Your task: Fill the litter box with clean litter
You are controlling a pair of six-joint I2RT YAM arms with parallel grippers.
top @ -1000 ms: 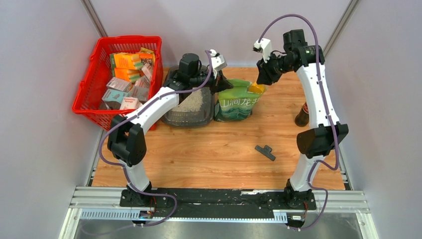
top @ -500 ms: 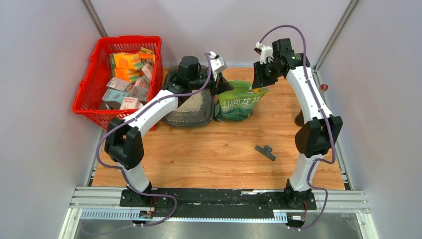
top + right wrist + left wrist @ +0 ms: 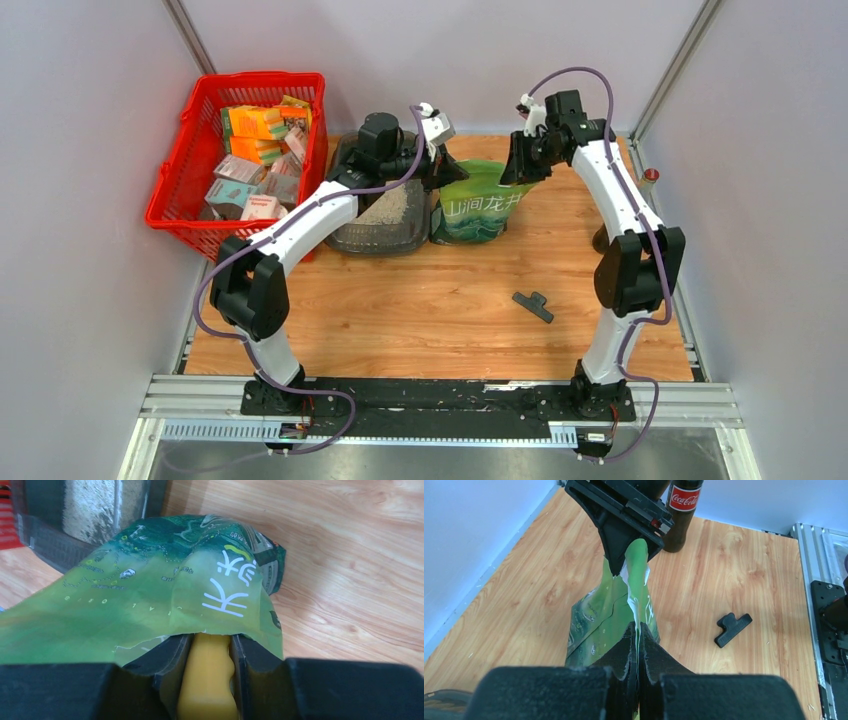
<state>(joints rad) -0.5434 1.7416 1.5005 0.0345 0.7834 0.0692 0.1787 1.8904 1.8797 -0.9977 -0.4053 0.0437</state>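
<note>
Wooden bench (image 3: 420, 300): litter box (image 3: 378, 243) sits just beside the green bag (image 3: 478, 210), whose rim the left gripper (image 3: 637, 630) pinches; right gripper (image 3: 206, 647), clamping the yellow scoop (image 3: 206, 685), should dig deep, lift level.

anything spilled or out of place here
No spill shows. The black bag clip lies loose on the wooden table, apart from the green litter bag, and a cola bottle stands near the right edge, unrelated to the litter box.
</note>
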